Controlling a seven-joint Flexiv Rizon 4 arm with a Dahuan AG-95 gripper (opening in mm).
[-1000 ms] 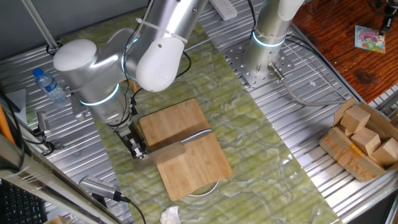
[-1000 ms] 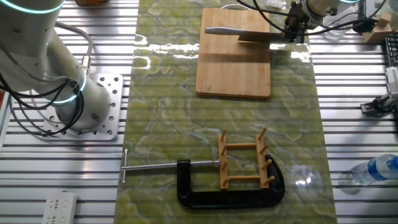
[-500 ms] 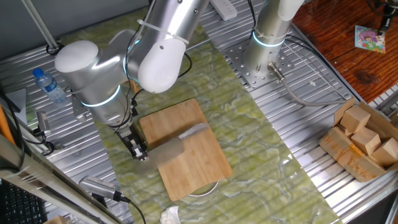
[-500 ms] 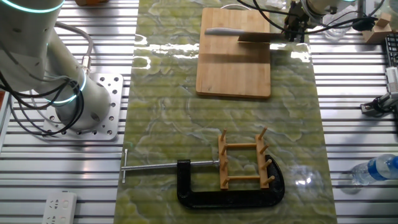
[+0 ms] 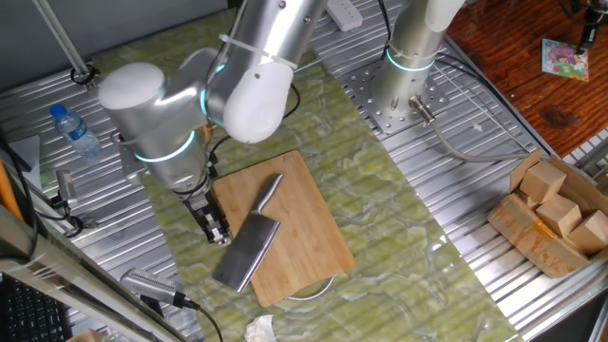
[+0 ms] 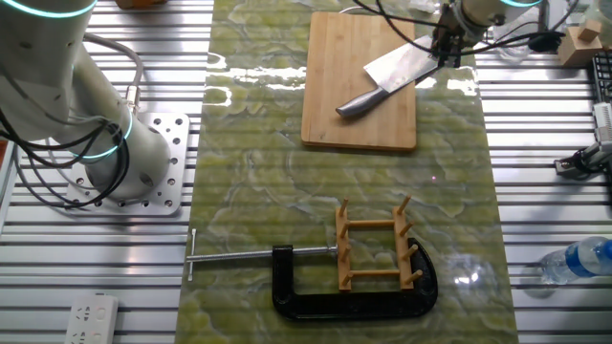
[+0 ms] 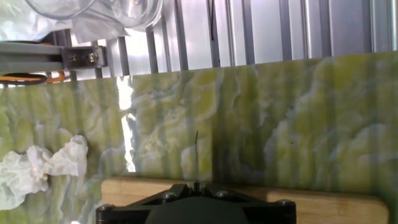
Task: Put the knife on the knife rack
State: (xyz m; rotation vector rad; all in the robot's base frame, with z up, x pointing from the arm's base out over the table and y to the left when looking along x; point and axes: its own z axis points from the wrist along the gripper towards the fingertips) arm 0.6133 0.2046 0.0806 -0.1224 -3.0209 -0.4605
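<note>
The all-steel cleaver with a broad grey rectangular blade and slim rounded silver handle [image 5: 249,239] [image 6: 387,79] lies flat on the rectangular bamboo cutting board [image 5: 294,214] [image 6: 359,115]. In one fixed view its blade sticks out past the board's edge over the green marbled mat [image 5: 399,204], with the handle pointing in across the board. In the other fixed view the blade's far corner meets the black two-finger gripper [image 6: 445,48] at the board's edge, and the handle points toward the board's middle. The gripper [image 5: 217,231] is close to the blade's back edge; the hand view shows only the dark gripper body at the bottom and a thin steel edge running away from it, so the fingers themselves cannot be made out there.

The small light-wood rack of thin upright pegs on a slatted base [image 6: 376,247] stands well apart from the board, at the opposite end of the mat, held inside the black C-clamp with a steel screw bar [image 6: 316,287]. Nothing sits between its pegs.

A torn brown cardboard box [image 5: 532,233] on the metal table's [image 5: 465,275] right side holds several pale wooden blocks [image 5: 556,199]. A clear plastic water bottle with a blue cap [image 5: 74,131] [image 6: 579,260] lies near the table edge. A crumpled white tissue [image 7: 34,168] [image 5: 258,331] lies on the mat just beside the board's corner, and clear glass vessels [image 7: 93,9] show at the top of the hand view.
</note>
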